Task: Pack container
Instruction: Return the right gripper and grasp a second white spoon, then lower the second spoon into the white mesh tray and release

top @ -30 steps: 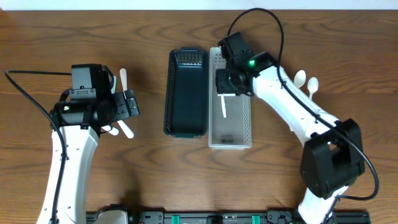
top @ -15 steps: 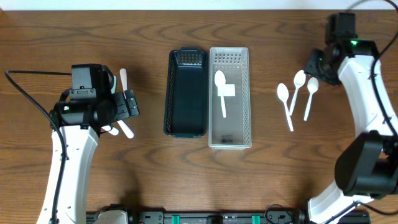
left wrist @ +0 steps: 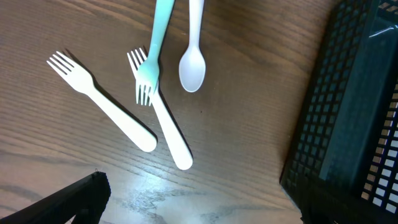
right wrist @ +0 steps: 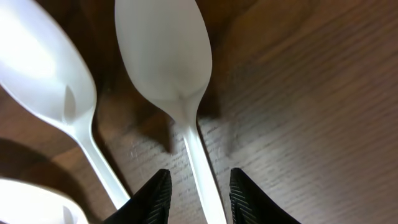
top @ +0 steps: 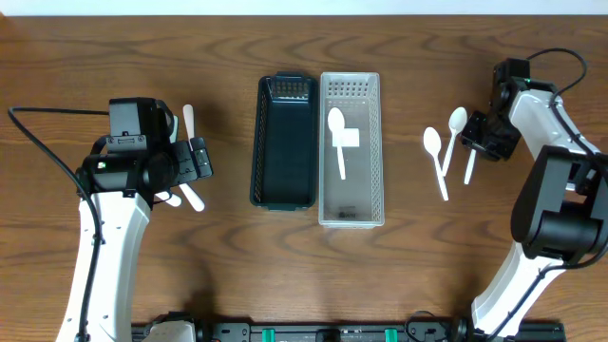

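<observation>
white spoon (right wrist: 163, 56) lies w/ its handle btwn the tips of the right gripper (right wrist: 198, 186), open + empty, prob lined up to grab it for the white basket (top: 324, 190); left gripper (top: 199, 160) open + empty over the forks (left wrist: 102, 102).

Counter (top: 399, 275), centre: two bins side by side, long sides touching, running near to far. Left bin (top: 285, 157). Right bin (top: 366, 190), with the binned spoon (top: 337, 138) lying in its far half, bowl far.

Right of the bins, well apart: three spoons fanned, bowls far. First spoon (top: 435, 157) leftmost, second spoon (top: 454, 128) beside it, third spoon (right wrist: 165, 56) rightmost. Right pincer (right wrist: 196, 193) over the third, one finger on each side of its handle.

Left of the bins, by the left pincer (top: 198, 160): outer fork (left wrist: 102, 102) and inner fork (left wrist: 165, 130) side by side. Top fork (left wrist: 152, 50) overlaps the inner fork's tines. Lone spoon (left wrist: 193, 62) just beside these, on the bins' side.
</observation>
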Robot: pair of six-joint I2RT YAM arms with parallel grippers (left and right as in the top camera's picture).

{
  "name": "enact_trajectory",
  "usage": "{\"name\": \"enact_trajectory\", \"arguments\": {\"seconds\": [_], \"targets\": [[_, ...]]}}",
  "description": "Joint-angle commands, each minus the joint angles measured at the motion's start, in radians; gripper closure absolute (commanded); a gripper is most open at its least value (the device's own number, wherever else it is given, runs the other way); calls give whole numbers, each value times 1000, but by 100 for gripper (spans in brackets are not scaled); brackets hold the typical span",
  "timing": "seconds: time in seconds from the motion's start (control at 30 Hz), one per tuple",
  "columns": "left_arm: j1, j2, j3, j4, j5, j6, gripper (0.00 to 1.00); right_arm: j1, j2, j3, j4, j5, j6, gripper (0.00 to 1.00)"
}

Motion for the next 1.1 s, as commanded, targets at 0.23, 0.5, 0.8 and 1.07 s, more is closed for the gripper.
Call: {"name": "enact_trajectory", "arguments": {"seconds": [0.23, 0.5, 0.8, 1.07], "targets": [[0, 5, 19, -3, -19, 20, 2, -2, 92, 2, 26, 17, 9, 69], [0, 5, 19, -3, -19, 20, 2, -2, 98, 3, 40, 17, 5, 99], [0, 5, 19, -3, -19, 21, 2, 15, -160, 26, -1, 7, -55, 99], [0, 5, 19, -3, -19, 20, 2, 237, -447, 26, -35, -131, -19, 99]]}}
